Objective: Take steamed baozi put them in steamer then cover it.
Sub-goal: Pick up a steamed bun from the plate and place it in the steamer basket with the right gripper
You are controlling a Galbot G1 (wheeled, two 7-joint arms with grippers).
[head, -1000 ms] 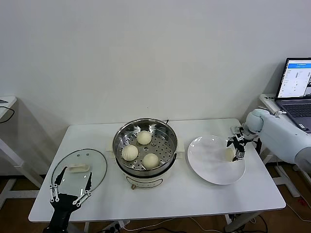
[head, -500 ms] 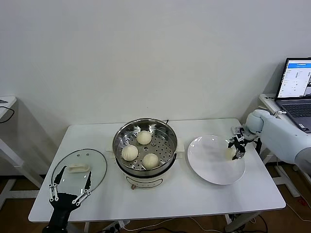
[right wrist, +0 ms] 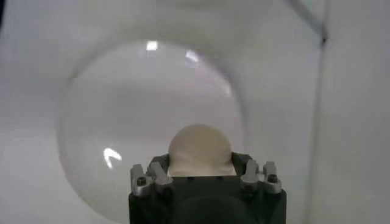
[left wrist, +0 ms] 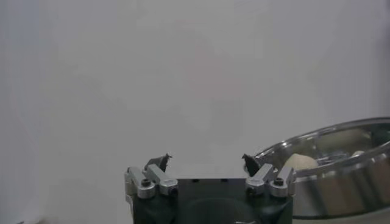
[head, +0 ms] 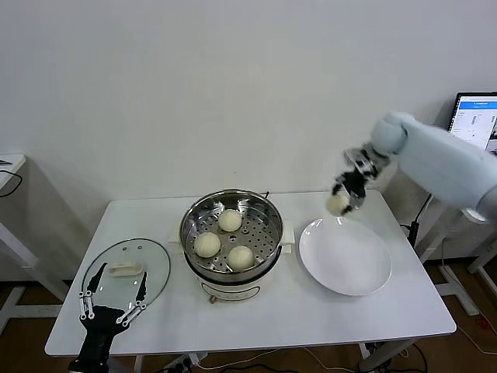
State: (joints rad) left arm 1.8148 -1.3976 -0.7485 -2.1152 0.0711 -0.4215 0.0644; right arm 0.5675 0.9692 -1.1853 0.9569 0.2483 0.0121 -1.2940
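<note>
The steel steamer [head: 231, 230] stands mid-table on its cream base with three baozi [head: 230, 220] on the perforated tray. My right gripper [head: 342, 200] is shut on the fourth baozi [head: 337, 203] and holds it in the air above the far edge of the white plate [head: 345, 256]; in the right wrist view the baozi [right wrist: 200, 150] sits between the jaws over the plate [right wrist: 122, 109]. The glass cover [head: 128, 270] lies flat on the table at the left. My left gripper [head: 113, 300] is open, high above the cover's near edge; its wrist view shows the steamer [left wrist: 341, 164].
A laptop [head: 475, 124] stands on a side table at the far right. The white table [head: 311, 318] ends close in front of the steamer and plate. A plain wall stands behind.
My right gripper has lifted the baozi off the plate and carried it up and to the left, toward the steamer. The left arm has not moved.
</note>
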